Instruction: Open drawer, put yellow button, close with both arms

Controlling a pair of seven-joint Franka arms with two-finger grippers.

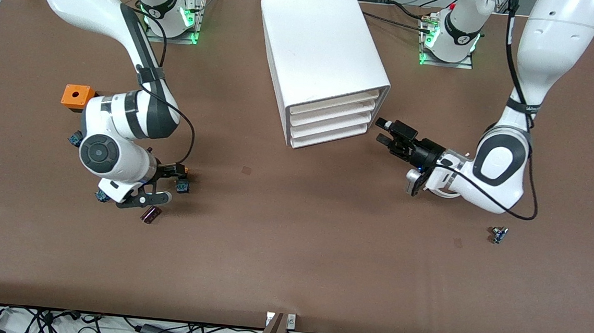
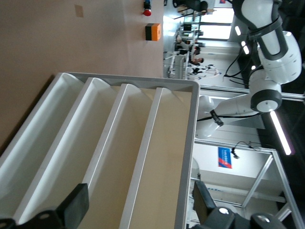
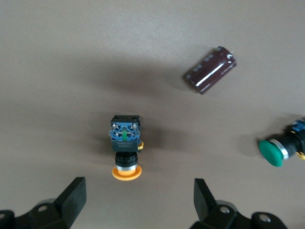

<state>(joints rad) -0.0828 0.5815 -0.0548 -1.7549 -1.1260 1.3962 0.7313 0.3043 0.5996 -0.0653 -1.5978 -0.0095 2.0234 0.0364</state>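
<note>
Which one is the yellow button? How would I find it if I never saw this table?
Look toward the right arm's end of the table, right below the open right gripper. The yellow button lies on its side there, near a dark red cylinder and a green-capped button. Only it has a round yellow-orange cap on a black-and-blue body.

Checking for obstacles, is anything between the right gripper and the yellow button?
No. In the right wrist view, only bare table separates the open right gripper from the yellow button below it.

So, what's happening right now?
Left gripper open at drawer, drawer shut. Right gripper open over yellow button. Nothing in the way.
</note>
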